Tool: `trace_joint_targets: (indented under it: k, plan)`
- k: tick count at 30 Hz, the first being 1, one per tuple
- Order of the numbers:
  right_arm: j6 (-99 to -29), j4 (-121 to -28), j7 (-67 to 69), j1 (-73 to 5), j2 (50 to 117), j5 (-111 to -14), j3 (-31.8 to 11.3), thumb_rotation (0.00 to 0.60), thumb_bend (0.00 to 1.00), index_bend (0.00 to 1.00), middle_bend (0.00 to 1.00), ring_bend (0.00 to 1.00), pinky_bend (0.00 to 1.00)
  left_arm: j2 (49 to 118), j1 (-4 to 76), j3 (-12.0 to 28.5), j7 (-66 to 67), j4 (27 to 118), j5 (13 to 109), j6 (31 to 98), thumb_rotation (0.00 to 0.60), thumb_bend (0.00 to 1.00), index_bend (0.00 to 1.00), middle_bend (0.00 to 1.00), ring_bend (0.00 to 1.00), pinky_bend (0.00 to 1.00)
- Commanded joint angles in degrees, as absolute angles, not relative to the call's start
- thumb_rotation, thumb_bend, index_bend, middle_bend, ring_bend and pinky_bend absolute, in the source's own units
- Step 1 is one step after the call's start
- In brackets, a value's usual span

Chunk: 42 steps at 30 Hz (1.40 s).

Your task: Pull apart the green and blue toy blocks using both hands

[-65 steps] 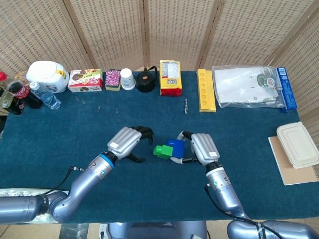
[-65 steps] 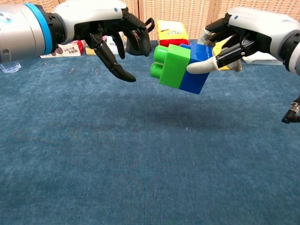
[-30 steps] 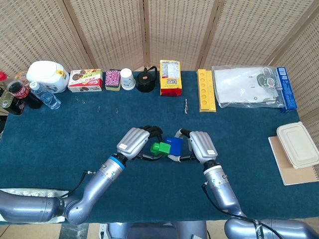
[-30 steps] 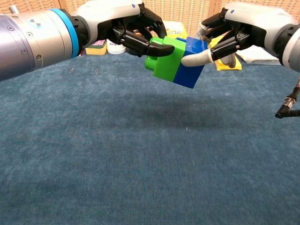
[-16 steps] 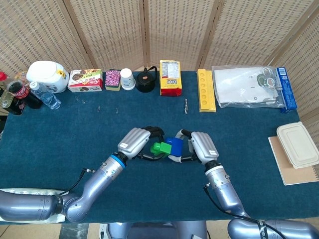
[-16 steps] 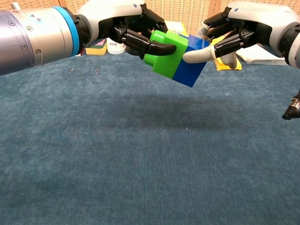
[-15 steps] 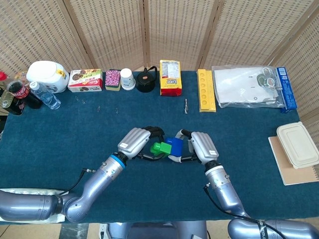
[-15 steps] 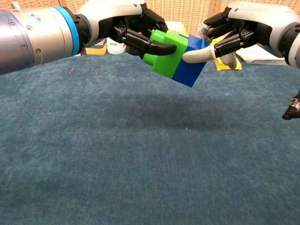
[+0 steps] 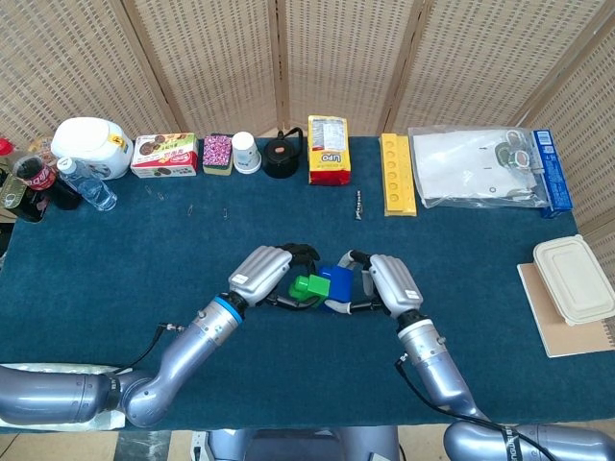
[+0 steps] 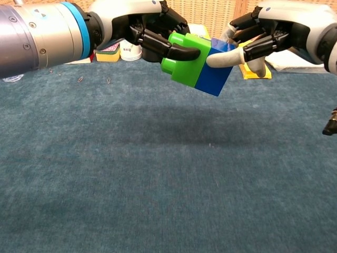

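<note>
Gripping the green block [image 10: 185, 59] with dark thumb across its front, other fingers behind it: left hand [image 9: 261, 274], closed around it, seen plainly in the chest view. Pinching the blue block [image 10: 212, 69] from the other side: right hand [image 9: 389, 280], pale thumb laid across the block's front face, other fingers bent behind it. Blocks joined face to face, tilted, held clear above the blue tabletop [image 10: 158, 184] with a shadow beneath; in the head view near the middle of the tabletop, between the two hands.

Along the far edge, from the left: cola bottle [image 9: 38, 179], clear water bottle [image 9: 85, 184], white jug [image 9: 92, 146], snack box [image 9: 164, 155], paper cup [image 9: 246, 152], small black pot [image 9: 282, 155], yellow packet [image 9: 329, 149]. Yellow tray [image 9: 397, 174] with a row of round hollows, contents not discernible. Clear plastic bag [image 9: 476, 167] holding white sheets and small items, lying flat. White lidded food box [image 9: 575, 279] at the right edge, closed, resting on a brown board [image 9: 562, 338].
</note>
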State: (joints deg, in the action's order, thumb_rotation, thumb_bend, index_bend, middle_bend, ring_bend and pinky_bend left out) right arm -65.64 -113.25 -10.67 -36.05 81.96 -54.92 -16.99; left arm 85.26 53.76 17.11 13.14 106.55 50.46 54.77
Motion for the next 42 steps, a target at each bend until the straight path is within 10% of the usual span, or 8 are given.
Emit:
trace_joint_targets:
  k: [1, 42]
  plan:
    - [-65.6, -113.3, -10.5, -36.0, 81.9, -55.0, -16.8, 0.53, 0.17, 0.62, 0.66, 0.76, 0.68, 84.9, 53.9, 17.2, 13.0, 106.7, 50.1, 54.5, 0.404, 0.53, 0.61, 0.32, 0.3, 0.4]
    - [-63.6, -110.3, -4.3, -34.3, 77.6, -54.9, -16.7, 0.528, 0.16, 0.62, 0.66, 0.76, 0.68, 72.9, 49.5, 16.0, 6.0, 112.3, 55.6, 54.6, 0.407, 0.56, 0.69, 0.32, 0.3, 0.41]
